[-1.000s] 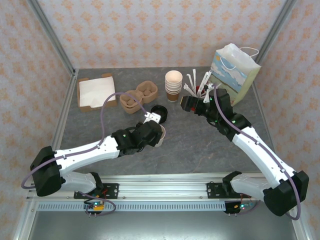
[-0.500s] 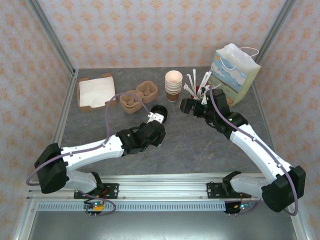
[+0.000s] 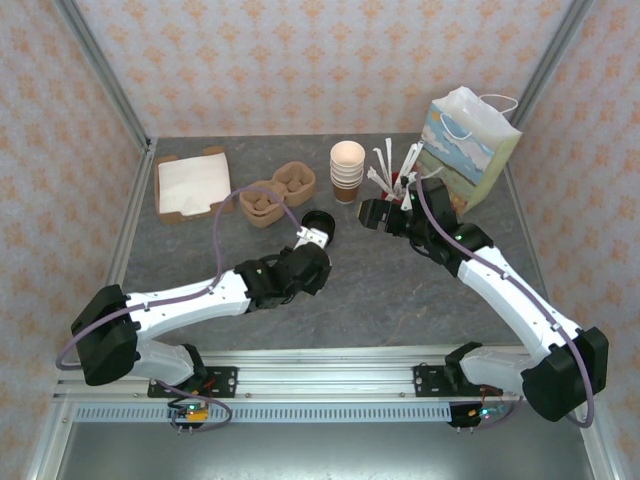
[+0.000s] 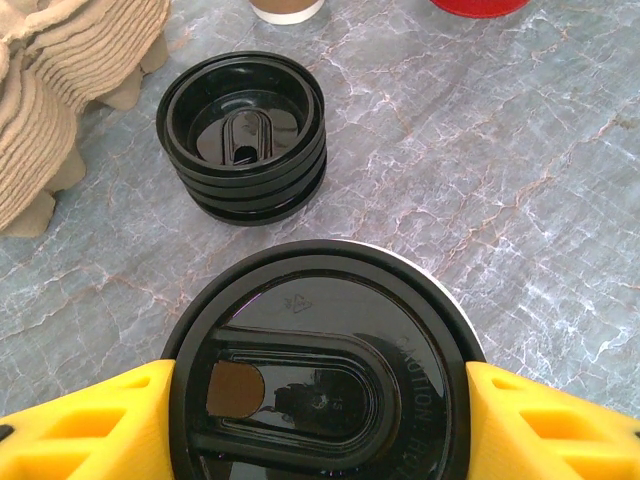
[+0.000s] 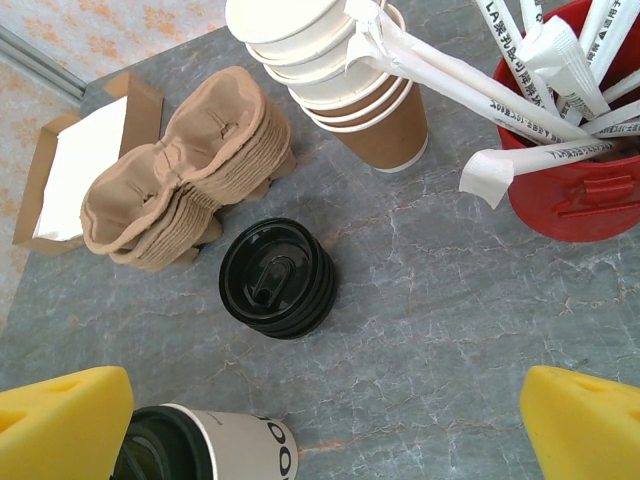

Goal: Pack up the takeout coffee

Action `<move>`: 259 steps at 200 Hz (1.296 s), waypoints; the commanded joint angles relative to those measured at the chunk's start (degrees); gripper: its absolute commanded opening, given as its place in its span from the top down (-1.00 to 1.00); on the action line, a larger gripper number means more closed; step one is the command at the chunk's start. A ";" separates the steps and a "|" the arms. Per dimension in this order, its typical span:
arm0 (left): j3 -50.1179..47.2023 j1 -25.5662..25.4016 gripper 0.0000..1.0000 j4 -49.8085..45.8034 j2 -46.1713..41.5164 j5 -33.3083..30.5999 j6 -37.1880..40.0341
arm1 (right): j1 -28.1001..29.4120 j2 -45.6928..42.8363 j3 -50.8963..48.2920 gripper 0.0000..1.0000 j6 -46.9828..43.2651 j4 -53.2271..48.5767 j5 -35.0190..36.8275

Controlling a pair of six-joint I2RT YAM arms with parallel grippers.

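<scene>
Fitting the black lid onto the coffee cup (image 4: 320,370) near the stack of lids (image 4: 242,135), your left fingers (image 4: 85,425) stay clamped around it; your right fingers (image 5: 60,415), wide and empty, have swung closer, with the bag (image 3: 470,145) well apart

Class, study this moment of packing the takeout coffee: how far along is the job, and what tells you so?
Under way: the takeout coffee is getting its black lid. In hand: the left claw grips it by the sides, near the spare lids; the right claw hangs open, holding nothing. To do: the coffee is not yet in the paper bag at the far right corner.
</scene>
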 commanded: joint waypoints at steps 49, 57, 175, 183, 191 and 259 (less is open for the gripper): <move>-1.94 -0.34 -0.22 2.94 -0.02 -0.37 -2.23 | -0.15 0.16 -0.17 -1.00 -0.86 -0.90 -0.35; -2.03 -0.26 -0.22 3.04 -0.23 -0.36 -2.54 | -0.19 0.12 -0.19 -1.00 -0.76 -0.90 -0.43; -3.09 -0.31 -0.24 4.80 -0.33 1.05 -4.35 | -0.14 0.35 -0.46 -0.99 -0.47 -0.54 -1.00; -3.10 -0.27 -0.23 4.76 -0.19 1.23 -4.38 | -0.17 0.37 -0.45 -0.99 -0.47 -0.51 -1.04; -3.18 -0.30 -0.24 4.74 -0.11 1.16 -4.29 | -0.19 0.39 -0.45 -0.99 -0.51 -0.56 -1.06; -3.77 -0.61 -0.23 -0.85 2.47 -0.99 -2.69 | -0.17 1.00 0.49 -0.99 -0.64 -0.68 -1.19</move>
